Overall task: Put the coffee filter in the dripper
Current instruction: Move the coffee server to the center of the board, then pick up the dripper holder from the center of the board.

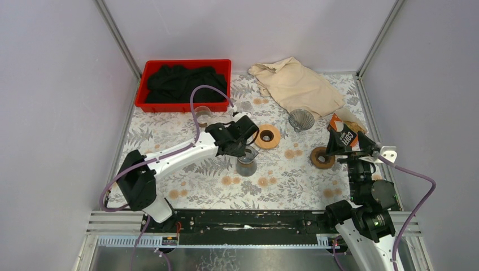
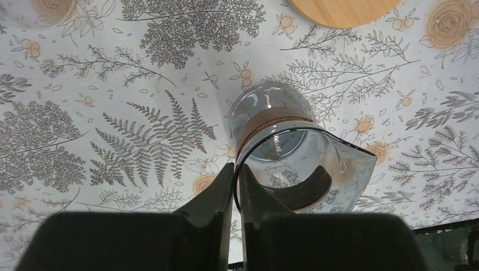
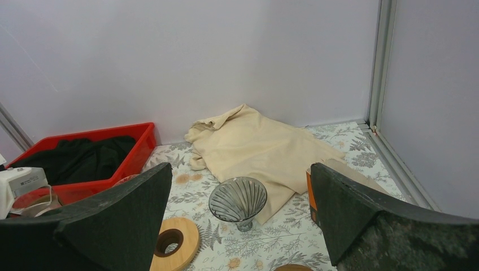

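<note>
A red tray (image 1: 148, 73) sits at the bench's (image 1: 282, 183) far left corner, filled with black cloth (image 1: 181, 83). Just near of it stands a small glass cup (image 1: 202, 114); I cannot tell what it holds. Toward the middle, the left gripper (image 2: 236, 172) has its fingers pressed together on the rim of a glass carafe (image 2: 282, 152), one finger inside the wall and one outside. Only the leaf print shows through the glass. A wooden ring (image 1: 275, 137) lies just right of the carafe. The dripper (image 1: 301, 119) sits further right and nearer the far edge, just beside a beige cloth (image 1: 296, 84). A second ring (image 1: 316, 159) lies near the right edge, with an orange pack (image 1: 343, 134) next to it; its contents cannot be told. The right gripper (image 3: 240, 167) is high above the table, spread wide with nothing between its fingers.
</note>
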Controlling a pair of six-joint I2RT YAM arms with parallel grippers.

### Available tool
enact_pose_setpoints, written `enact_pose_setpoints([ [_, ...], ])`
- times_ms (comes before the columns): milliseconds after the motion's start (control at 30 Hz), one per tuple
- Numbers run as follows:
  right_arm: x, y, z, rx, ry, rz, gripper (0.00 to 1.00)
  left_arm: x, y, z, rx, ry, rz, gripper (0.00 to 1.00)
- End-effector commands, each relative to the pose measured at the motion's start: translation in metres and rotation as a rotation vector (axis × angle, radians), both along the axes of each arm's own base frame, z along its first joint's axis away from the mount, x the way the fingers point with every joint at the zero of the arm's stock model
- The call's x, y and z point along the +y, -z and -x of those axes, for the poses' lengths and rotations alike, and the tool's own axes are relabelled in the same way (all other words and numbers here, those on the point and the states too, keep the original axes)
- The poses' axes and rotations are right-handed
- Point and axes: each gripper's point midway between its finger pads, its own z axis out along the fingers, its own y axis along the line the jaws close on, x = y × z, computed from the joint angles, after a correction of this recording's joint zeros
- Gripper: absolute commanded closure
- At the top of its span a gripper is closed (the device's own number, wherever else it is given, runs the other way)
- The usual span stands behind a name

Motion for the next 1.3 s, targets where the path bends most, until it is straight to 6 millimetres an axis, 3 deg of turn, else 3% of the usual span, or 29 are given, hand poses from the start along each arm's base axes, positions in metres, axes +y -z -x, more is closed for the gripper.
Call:
enact_pose_setpoints([
  [0,0.001,-0.017,0.003,-0.044,-0.006,-0.008,0.01,-0.002,-0.015,-0.009,-0.071,-0.053,-0.007,0.83],
  [300,0.003,-0.018,0.0,-0.024,-0.018,-0.022,0.01,-0.007,-0.043,-0.013,-0.138,-0.054,0.073,0.65],
  [533,0.01,-0.018,-0.008,0.044,-0.038,-0.053,0.01,0.001,-0.07,-0.019,-0.222,-0.045,0.104,0.46],
  [733,0.025,-0.008,-0.028,0.181,-0.076,-0.065,0.01,0.034,-0.085,-0.033,-0.268,-0.05,0.12,0.33],
  [1033,0.063,0.034,-0.07,0.436,-0.173,-0.059,0.01,0.093,-0.113,-0.046,-0.345,-0.07,0.163,0.1],
  [1167,0.077,0.055,-0.087,0.538,-0.205,-0.047,0.01,0.116,-0.115,-0.044,-0.389,-0.085,0.201,0.0],
  [1267,0.085,0.078,-0.1,0.622,-0.215,-0.033,0.01,0.128,-0.113,-0.041,-0.44,-0.099,0.21,0.0],
])
